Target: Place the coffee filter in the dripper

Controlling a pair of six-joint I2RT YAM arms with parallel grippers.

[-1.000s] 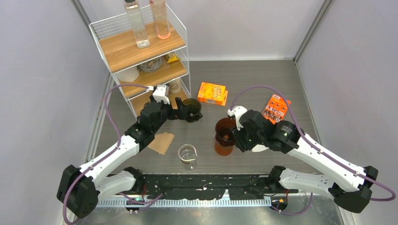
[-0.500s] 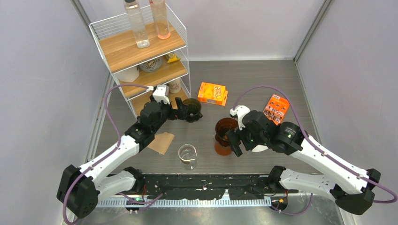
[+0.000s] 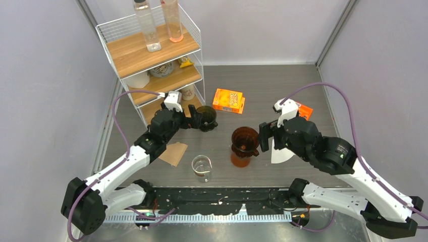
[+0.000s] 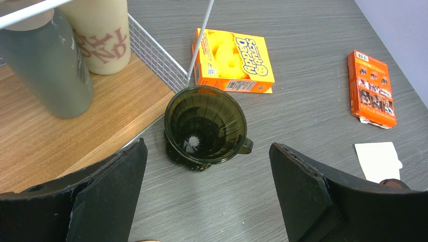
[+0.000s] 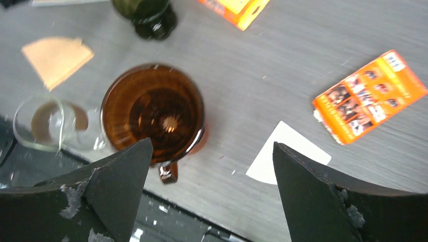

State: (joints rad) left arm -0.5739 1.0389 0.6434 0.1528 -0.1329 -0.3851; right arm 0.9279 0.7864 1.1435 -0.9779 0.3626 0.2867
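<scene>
**Both filters lie on the table and both drippers are empty**

Your right gripper (image 5: 212, 196) hangs above the table (image 3: 262, 80) with its jaws spread wide and nothing between them. From that height its wrist camera takes in both the amber dripper (image 5: 151, 113) and the white filter (image 5: 287, 154). That looks like a sensible vantage for choosing the next pick.

The white filter lies flat on the table just right of the amber dripper. It does not touch the dripper, and it is on the right arm's side. A brown filter (image 3: 174, 153) lies flat on the left arm's side, beside the glass beaker (image 3: 202, 166).

Your left gripper (image 4: 207, 191) is also wide open and holds nothing. It is poised over the dark dripper (image 4: 204, 126), which stands against the corner of the wire shelf rack (image 3: 151, 50). The fingers point toward the dripper without touching it, perhaps ready to steady it or move it.

The placing has probably not begun, because no filter has been lifted. A flat sheet of paper gives the fingers little to catch, so you should come down on an edge or a corner. The orange box (image 4: 233, 59) and the orange packet (image 5: 371, 96) lie well clear of either route.
</scene>
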